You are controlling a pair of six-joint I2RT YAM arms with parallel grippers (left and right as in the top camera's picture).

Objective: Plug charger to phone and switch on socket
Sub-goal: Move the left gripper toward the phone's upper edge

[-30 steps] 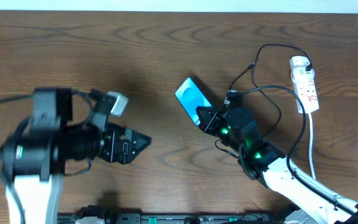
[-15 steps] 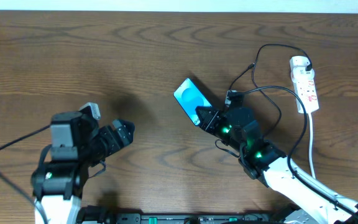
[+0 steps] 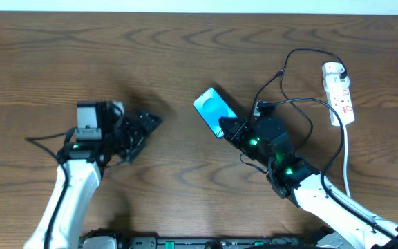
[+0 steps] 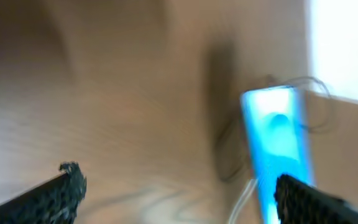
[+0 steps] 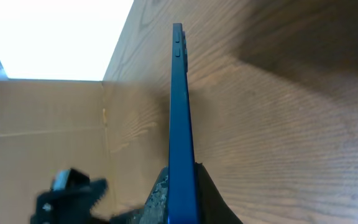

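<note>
The phone (image 3: 211, 110), with a cyan-blue screen, is held on edge at mid table by my right gripper (image 3: 228, 130), which is shut on its lower end. In the right wrist view the phone (image 5: 180, 106) stands edge-on between the fingers (image 5: 182, 190). My left gripper (image 3: 146, 124) is open and empty, left of the phone and pointing at it. The left wrist view is blurred and shows the phone (image 4: 275, 134) at the right, behind the right finger's tip. The black charger cable (image 3: 292, 104) loops from a white adapter (image 3: 333, 68) on the white socket strip (image 3: 341, 97) at the far right.
The strip's thick white cord (image 3: 347, 155) runs down toward the front right, beside my right arm (image 3: 323, 197). My left arm (image 3: 74, 187) reaches in from the front left. The table (image 3: 81, 55) is dark wood.
My left arm has swung from the front left up and right, and its gripper now points at the phone from closer. The right gripper and phone have hardly moved.
</note>
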